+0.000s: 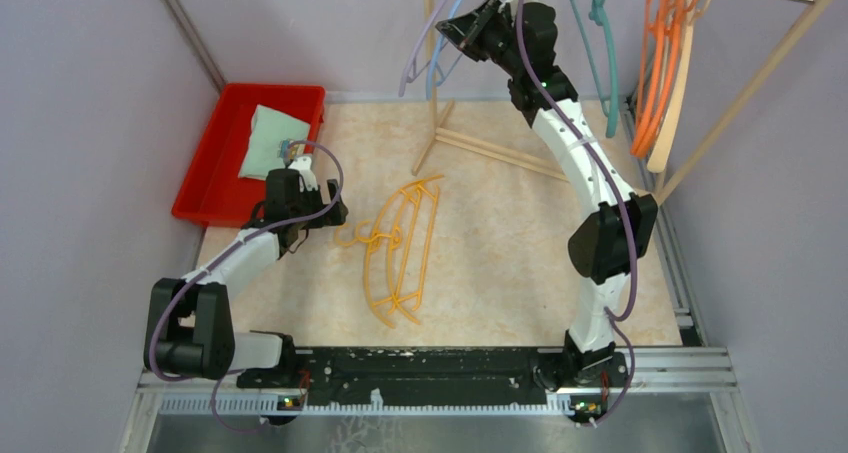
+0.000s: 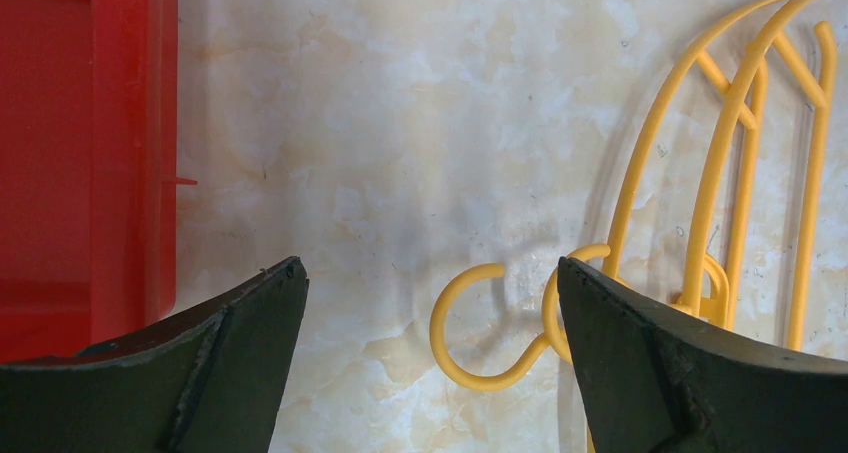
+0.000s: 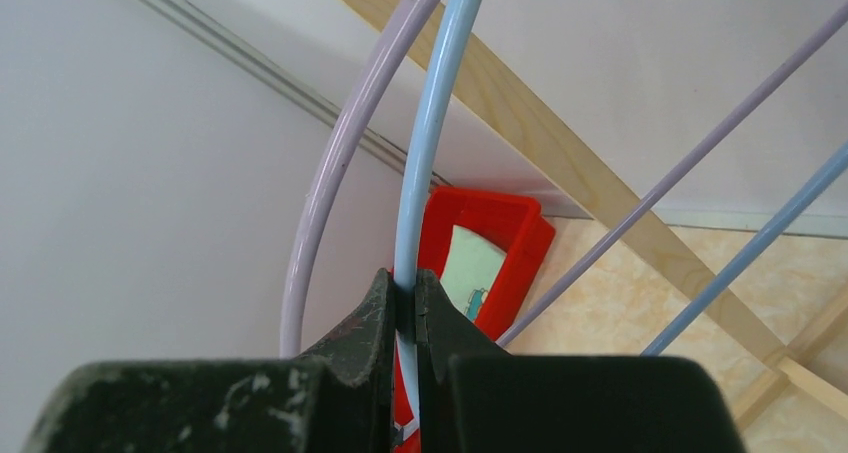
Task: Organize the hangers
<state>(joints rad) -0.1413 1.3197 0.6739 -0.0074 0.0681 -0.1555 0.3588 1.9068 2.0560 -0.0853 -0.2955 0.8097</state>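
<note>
1. The left gripper (image 2: 430, 271) hangs over the table (image 2: 400, 123) with its fingers spread wide and nothing between them.
2. The yellow hangers (image 2: 640, 163) (two, by the look of it, one overlapping the other) lie flat on the table. Their hooks (image 2: 438, 323) sit under the gap, crowded toward the gripper's right-hand finger.
3. Here's the relation that matters: from those hooks the curved bodies run ahead of the gripper and off past its right finger. The hook ends point back at it, and the long bars lie crosswise to its reach in the top view.
4. The right gripper (image 3: 405, 291) is high up, pinched tight on the light blue hanger (image 3: 430, 143), with the lavender hanger (image 3: 340, 143) just to its left. It is well apart from the yellow pair.
5. So the left arm is clearly the nearer one. My read is that a drop onto the hooks wants a small shift toward the right finger's side first, or that finger may land on plastic.
</note>
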